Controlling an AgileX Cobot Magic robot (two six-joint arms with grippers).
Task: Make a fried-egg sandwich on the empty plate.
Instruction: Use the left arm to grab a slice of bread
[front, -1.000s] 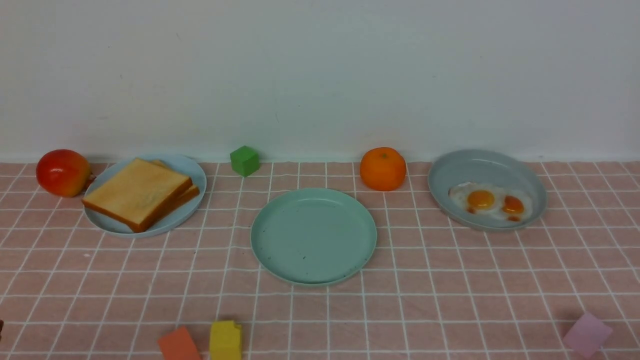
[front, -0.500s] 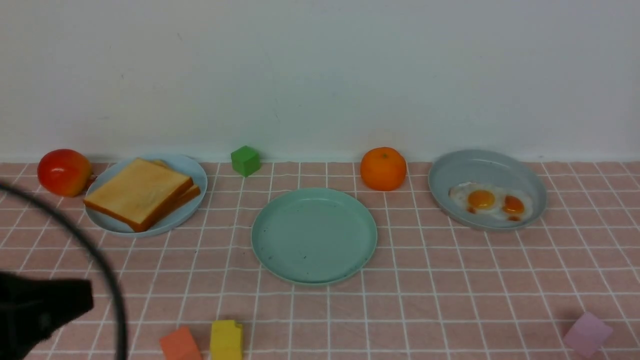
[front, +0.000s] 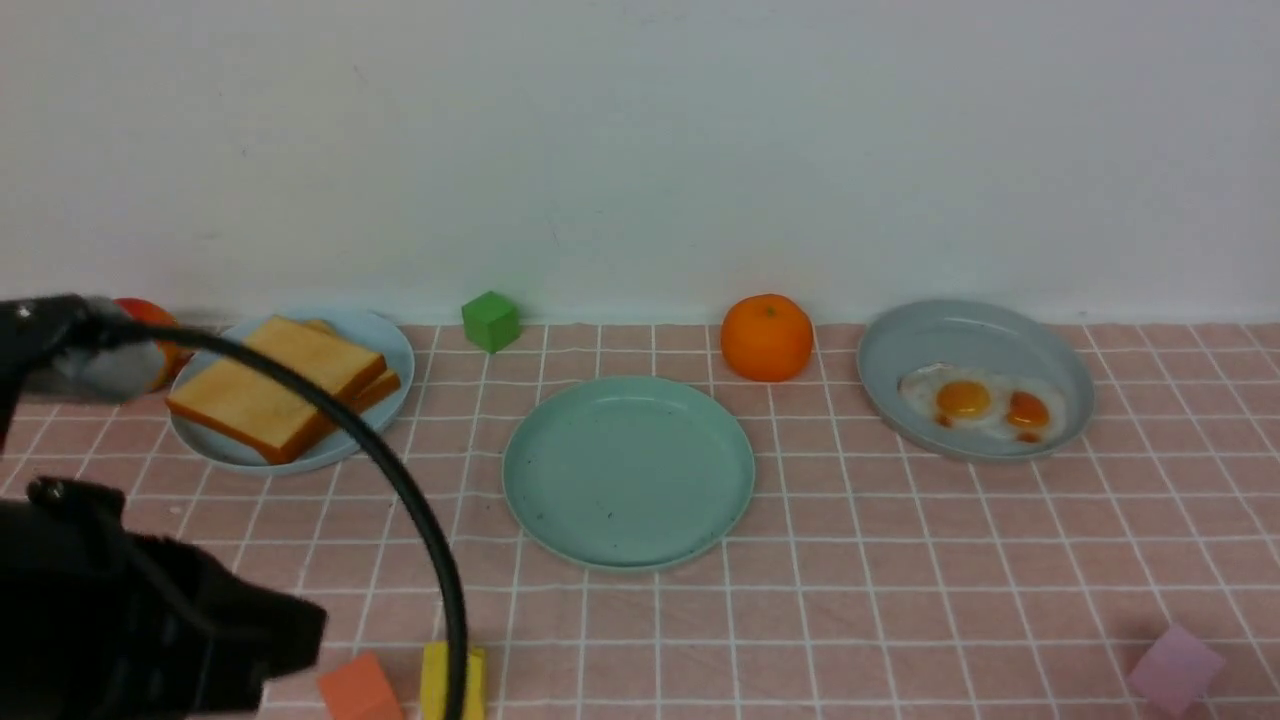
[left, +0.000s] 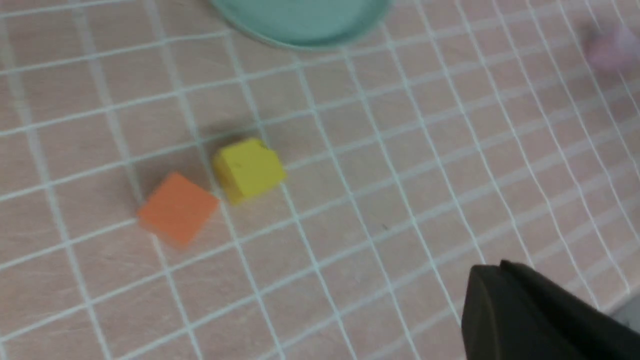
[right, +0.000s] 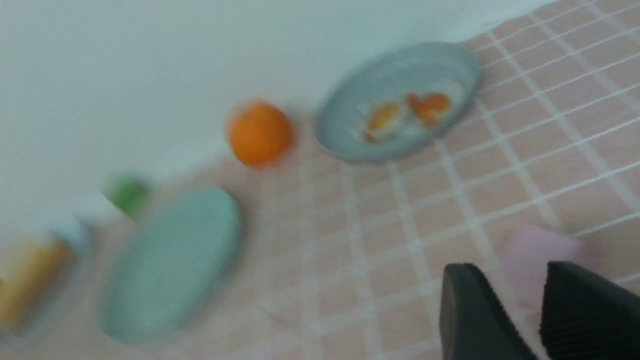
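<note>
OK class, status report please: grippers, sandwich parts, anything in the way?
Left gripper shut, empty; right gripper open. Toast slices, fried egg unpicked; mint-green plate bare. No blockers seen.

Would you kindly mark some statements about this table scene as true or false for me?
1. The mint-green plate is bare. True.
2. Two fried eggs share the grey-blue plate. True.
3. The toast slices lie on the grey-blue plate. False: they lie on the pale blue plate.
4. The orange sits on the mint-green plate. False: it sits on the cloth, apart from it.
5. The left tool holds toast. False: it holds nothing.
</note>
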